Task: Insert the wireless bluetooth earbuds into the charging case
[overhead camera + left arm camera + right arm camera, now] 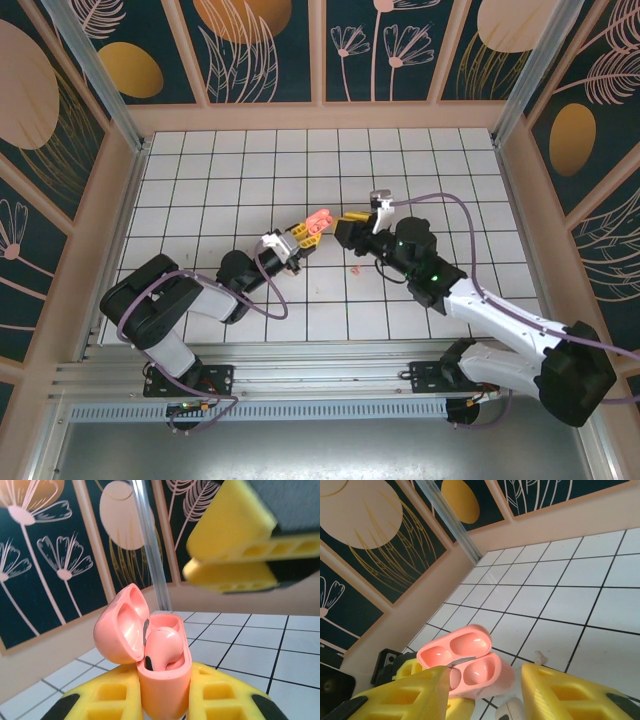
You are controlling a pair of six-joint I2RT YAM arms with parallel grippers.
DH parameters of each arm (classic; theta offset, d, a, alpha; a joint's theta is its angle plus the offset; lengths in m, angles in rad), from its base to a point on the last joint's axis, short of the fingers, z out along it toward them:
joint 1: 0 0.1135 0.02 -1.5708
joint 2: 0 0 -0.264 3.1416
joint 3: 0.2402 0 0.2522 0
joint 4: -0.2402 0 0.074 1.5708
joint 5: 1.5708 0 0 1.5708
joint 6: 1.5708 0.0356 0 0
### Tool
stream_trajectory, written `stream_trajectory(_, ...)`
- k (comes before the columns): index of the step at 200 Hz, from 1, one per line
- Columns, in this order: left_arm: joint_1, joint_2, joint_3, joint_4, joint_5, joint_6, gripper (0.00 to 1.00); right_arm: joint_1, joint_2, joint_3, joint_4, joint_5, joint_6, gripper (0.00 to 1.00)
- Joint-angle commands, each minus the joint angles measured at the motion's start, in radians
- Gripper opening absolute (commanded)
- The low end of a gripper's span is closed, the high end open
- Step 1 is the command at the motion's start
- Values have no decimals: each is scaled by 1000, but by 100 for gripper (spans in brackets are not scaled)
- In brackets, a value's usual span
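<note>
My left gripper [298, 236] is shut on the coral-pink charging case [318, 222] and holds it off the table with its lid swung open. In the left wrist view the case [165, 680] stands upright between the yellow fingers [107, 697]. One pink earbud [164, 649] sits in a slot. My right gripper [352, 217] hovers just right of the case. Its jaws [485, 700] stand apart over the case [485, 672] with nothing between them. The case's right slot [481, 669] is bare. Another pink earbud [357, 268] lies on the tiles below.
A pale beige earbud [538, 656] lies on the white tiles [555, 600] beyond the case. Patterned walls with an aluminium post [451, 520] enclose the floor.
</note>
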Motion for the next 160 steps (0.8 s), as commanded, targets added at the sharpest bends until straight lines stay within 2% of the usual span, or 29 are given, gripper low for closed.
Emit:
stream_trajectory(1,-6,9,-29,210,-78,-69,7,-36,-27,89,-196,-65,-9,43)
stream_trajectory(15,-7,1,-45,188,-118,-87,6,-61,-12,145,-331,-84,-20,43)
stream_trajectory(54,-6,-48,-72,67,-139,-87,7,-140,96,255,-673,-125,-13,42)
stream_trajectory(83,-6,-84,-80,-10,-156,-82,7,-162,211,308,-842,-147,-99,41)
stream_trajectory(115,-6,-118,-85,-82,-171,-85,7,-166,359,362,-910,-147,-186,41)
stream_trajectory(160,-6,-159,-100,-121,-202,-86,7,-167,523,392,-844,-200,-223,42)
